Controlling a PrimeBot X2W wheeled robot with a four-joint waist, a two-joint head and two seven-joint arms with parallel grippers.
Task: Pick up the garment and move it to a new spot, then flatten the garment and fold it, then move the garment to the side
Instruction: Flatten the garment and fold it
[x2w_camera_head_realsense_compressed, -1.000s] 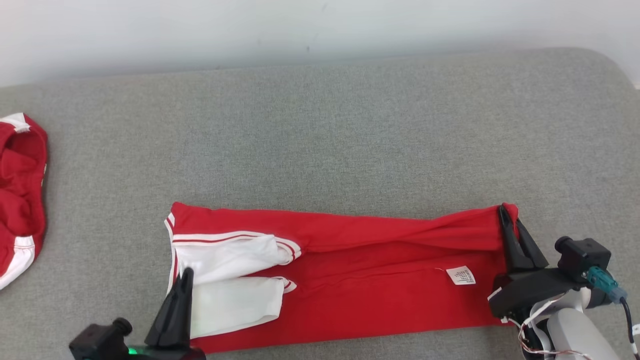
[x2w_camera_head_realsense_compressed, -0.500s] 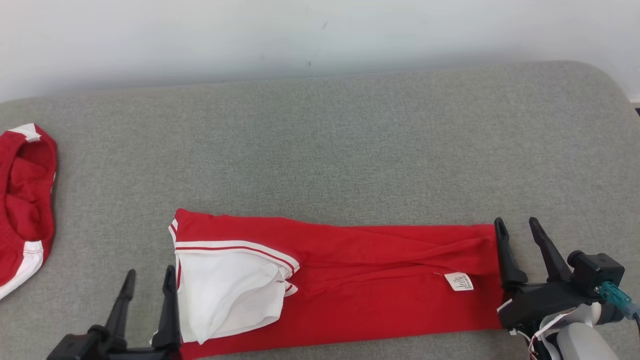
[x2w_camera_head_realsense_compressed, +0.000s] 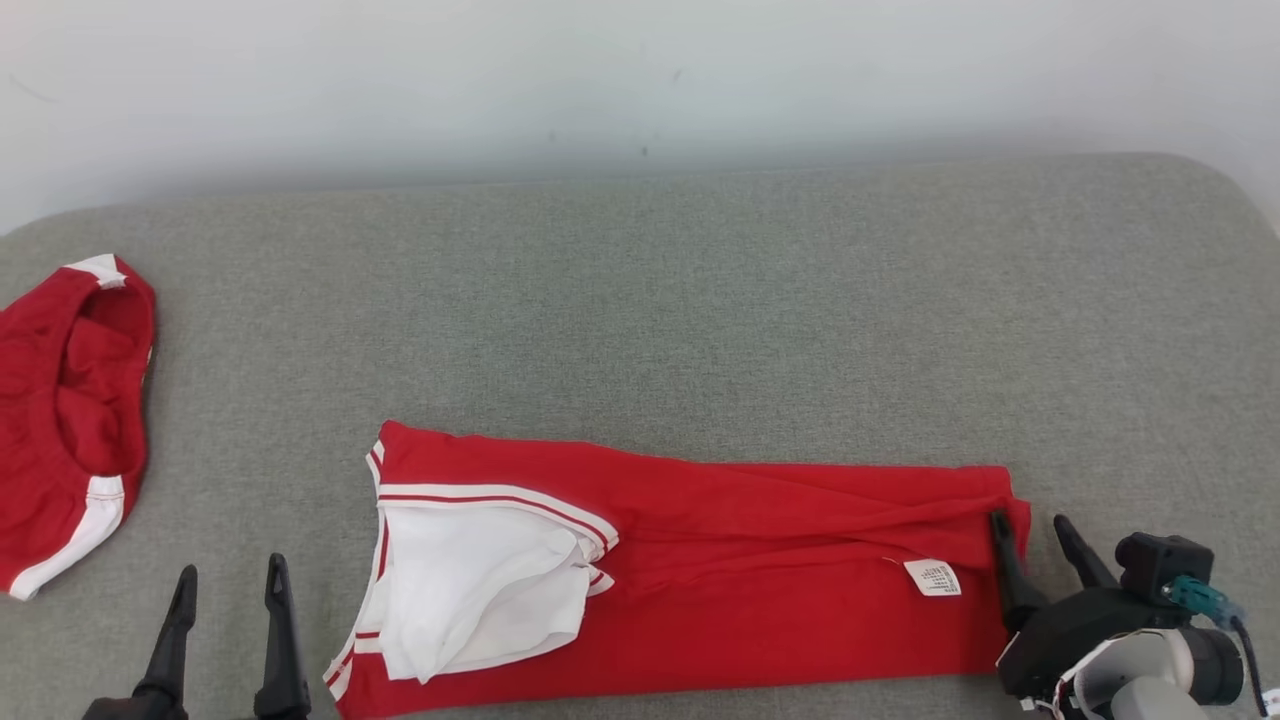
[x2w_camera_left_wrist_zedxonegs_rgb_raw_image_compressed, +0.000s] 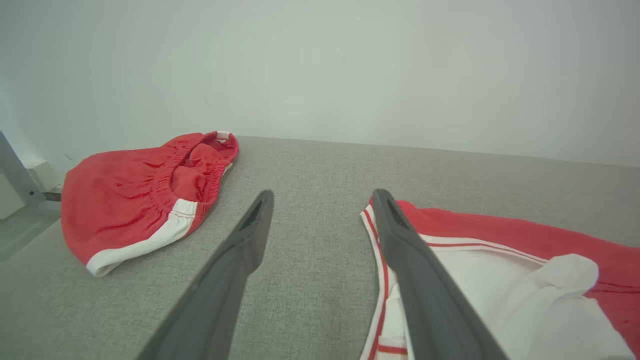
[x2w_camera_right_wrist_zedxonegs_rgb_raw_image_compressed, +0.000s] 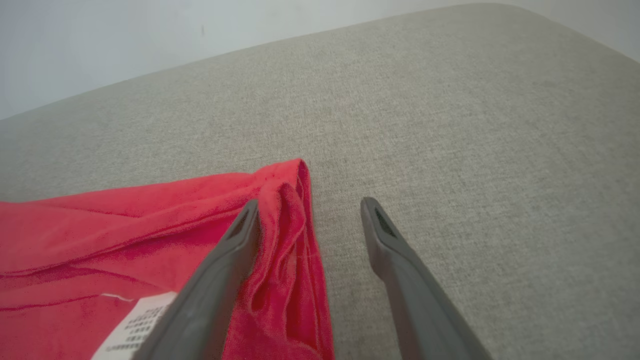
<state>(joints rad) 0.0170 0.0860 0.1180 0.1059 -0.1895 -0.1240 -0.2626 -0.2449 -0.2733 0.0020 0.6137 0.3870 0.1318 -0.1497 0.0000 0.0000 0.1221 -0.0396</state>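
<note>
red garment (x2w_camera_head_realsense_compressed: 740, 560) folded long, white panel at left.

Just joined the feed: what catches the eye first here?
A long red shirt with a white panel lies folded into a strip across the near side of the grey cushion. An open gripper stands at each end: the left gripper beside the white end, the right gripper at the red end. A second red garment sits bunched at the far left.

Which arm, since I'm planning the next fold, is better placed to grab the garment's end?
Probably the right: the right gripper stands open with the garment's end between its fingers. The left gripper, also open, sits apart from the other end.
</note>
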